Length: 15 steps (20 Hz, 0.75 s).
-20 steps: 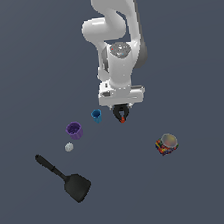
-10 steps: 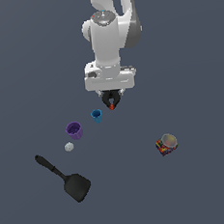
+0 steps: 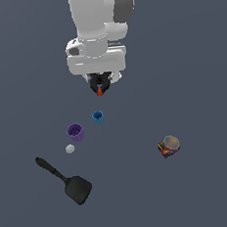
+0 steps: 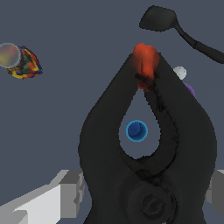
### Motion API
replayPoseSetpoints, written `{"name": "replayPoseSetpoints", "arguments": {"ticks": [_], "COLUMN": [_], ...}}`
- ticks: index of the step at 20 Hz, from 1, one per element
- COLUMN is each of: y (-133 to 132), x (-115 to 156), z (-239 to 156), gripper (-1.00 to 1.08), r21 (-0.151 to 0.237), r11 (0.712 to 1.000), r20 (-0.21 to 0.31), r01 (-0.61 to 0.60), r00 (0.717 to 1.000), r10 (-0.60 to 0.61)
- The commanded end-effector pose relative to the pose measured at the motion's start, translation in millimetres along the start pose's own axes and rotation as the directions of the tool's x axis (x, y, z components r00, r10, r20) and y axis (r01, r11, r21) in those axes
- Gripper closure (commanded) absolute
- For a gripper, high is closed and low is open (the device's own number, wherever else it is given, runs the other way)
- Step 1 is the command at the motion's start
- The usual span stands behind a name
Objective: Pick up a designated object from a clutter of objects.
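The black clamp (image 3: 99, 83), red-orange tip pointing down, hangs gripped in the hand (image 3: 99, 80), lifted clear above the clutter. Below lie the blue cup (image 3: 98, 117), purple cup (image 3: 75, 132), white ball (image 3: 69, 148), spatula (image 3: 66, 181) and multicoloured can (image 3: 168, 146), all apart.

Two cups (image 3: 75, 132), one ball (image 3: 69, 148), spatula (image 3: 65, 180), can (image 3: 168, 146), seemingly one clamp (image 3: 99, 84).

No legible text, numbers, brand marks or signs in either view. The short can with a multicoloured printed wrapper (image 3: 168, 146) carries a pattern of red, yellow, blue and green patches; at this resolution it resolves to colour blotches only, with no letters readable in the exterior view or the wrist view. The white robot arm housing (image 3: 97, 23) shows plain surfaces with no marking that can be read.
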State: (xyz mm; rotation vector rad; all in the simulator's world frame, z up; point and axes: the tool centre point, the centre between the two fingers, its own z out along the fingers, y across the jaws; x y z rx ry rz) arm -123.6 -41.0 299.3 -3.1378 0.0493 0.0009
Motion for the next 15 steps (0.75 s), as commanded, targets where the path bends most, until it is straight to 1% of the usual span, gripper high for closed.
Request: {"name": "replayPoseSetpoints", "arguments": {"ticks": [1, 8, 15], "y": [9, 27, 33], "x": [-2, -4, -3], "z": [-19, -52, -64], "gripper": [1.08, 1.08, 1.08], "r21": [-0.001, -0.003, -0.003], "r11": [1.0, 1.0, 1.0], "r20": [-0.001, -0.001, -0.001], "r01": [0.0, 0.0, 0.0], "r00": [1.0, 1.0, 1.0], "r10": [0.0, 0.0, 0.0]}}
